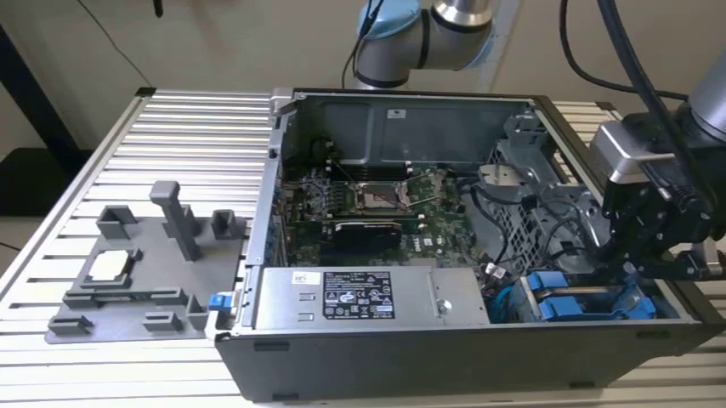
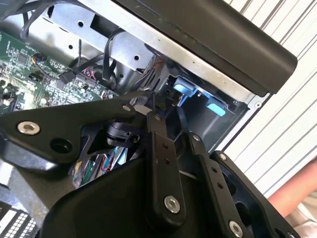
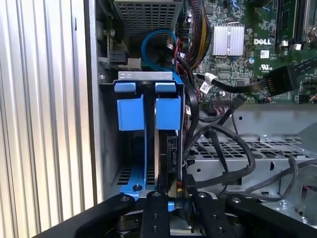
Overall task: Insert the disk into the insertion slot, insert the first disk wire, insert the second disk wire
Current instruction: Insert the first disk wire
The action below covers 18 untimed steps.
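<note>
Case: A big grey computer case [image 1: 454,357] lies open on a table [image 1: 193,127] made of metal slats.
Arm: The robot arm comes down into the near corner of the case, at the exterior view's right.
Gripper: The black gripper [image 1: 621,268] hangs low inside that corner, right at the drive cage. In the first wrist view its black bars sit close to the end of the disk.
Gripper's hold: It is slightly open, but you cannot tell if it has hold of anything.
Disk: The disk [image 3: 168,114] stands on its edge inside the insertion slot [image 3: 166,75]. Its blue front sits near the slot's grey metal rim.
Other carrier: A second blue carrier [image 3: 131,111] stands just beside the disk, on the side nearer the case wall.
Blue wire: A blue wire [image 3: 144,52] makes a loop just past the slot's rim.
Black wires: A bunch of black wires [image 3: 192,116] runs beside the disk, on the side toward the green board. You cannot tell if any of them is plugged into the disk.
Green board: The green board [image 1: 375,200] lies flat in the middle of the case.
Power box: A grey box with a label [image 1: 363,297] sits between the green board and the near wall.
Tray: A grey tray [image 1: 114,323] with little blocks on it rests on the table at the exterior view's left, apart from the case.
</note>
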{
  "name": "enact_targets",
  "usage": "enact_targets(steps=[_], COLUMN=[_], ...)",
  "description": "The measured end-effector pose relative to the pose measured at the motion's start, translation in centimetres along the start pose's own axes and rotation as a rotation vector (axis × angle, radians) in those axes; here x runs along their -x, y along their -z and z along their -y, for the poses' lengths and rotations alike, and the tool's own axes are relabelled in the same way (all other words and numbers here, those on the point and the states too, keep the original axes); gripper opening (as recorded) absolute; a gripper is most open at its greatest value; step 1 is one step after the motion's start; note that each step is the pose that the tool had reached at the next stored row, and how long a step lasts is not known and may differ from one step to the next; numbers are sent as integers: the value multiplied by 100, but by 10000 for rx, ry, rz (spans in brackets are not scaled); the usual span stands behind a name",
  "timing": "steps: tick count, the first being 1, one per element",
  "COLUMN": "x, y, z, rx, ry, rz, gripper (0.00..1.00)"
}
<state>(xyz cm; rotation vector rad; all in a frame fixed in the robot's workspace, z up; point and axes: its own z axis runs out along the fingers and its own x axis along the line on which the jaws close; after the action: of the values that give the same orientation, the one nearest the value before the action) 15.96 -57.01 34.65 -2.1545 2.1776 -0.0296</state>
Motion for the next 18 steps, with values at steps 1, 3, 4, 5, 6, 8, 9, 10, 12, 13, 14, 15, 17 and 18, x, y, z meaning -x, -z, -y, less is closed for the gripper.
enact_targets(steps=[1,3,4,5,6,8,9,10,12,13,14,15,17,18], x=[1,3,4,5,6,8,9,10,13,16,18,22,35,45], y=[22,72,97,123,152,201,226,253,313,340,370,395,436,451], z=[1,2,2,3,3,-1,-4,-7,-16,-21,-29,-39,-64,-78], rx=[0,-1,-1,-1,-1,-1,0,1,1,1,1,1,1,1], ry=[-4,-13,-17,-20,-24,-30,-31,-31,-31,-31,-32,-31,-31,-31], rz=[0,-2,-1,-1,-1,-2,-2,-2,-3,-3,-2,-3,-4,-1], gripper=[27,27,27,27,27,27,27,27,27,27,27,27,27,27])
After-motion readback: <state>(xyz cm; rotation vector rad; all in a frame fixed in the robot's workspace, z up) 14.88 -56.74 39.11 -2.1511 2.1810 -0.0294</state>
